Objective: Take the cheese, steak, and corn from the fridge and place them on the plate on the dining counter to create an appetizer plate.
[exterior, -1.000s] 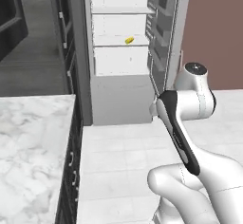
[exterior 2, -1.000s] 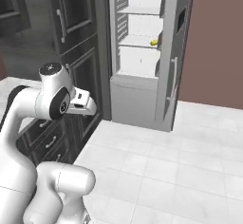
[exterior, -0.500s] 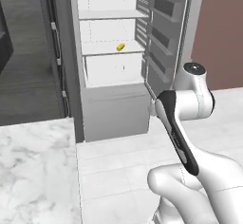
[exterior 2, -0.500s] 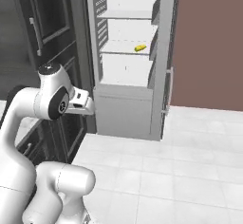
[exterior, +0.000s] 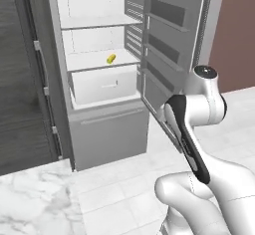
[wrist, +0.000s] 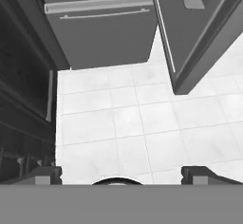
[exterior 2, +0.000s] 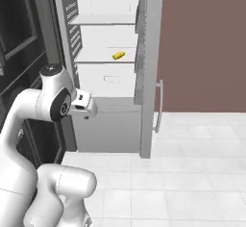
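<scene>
My jaws (wrist: 121, 174) stand spread wide and hold nothing, pointing down at the tiled floor (wrist: 142, 123). The fridge (exterior: 107, 124) stands open at my twelve o'clock, its door (exterior: 169, 55) swung out toward two o'clock. The corn (exterior: 111, 58) lies on a white shelf (exterior: 94, 64) above the drawer (exterior: 104, 84). A marble counter (exterior: 35, 199) corner sits at eight o'clock.

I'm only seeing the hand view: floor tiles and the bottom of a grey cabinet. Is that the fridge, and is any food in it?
Observer: Yes, the fridge, its door open. The corn lies on a white shelf above the drawer.
Operator: Any cheese or steak?
Observer: None visible on the shelves in either base view.
Operator: Is the gripper holding anything?
Observer: No, the gripper is open and empty, well short of the shelves.
</scene>
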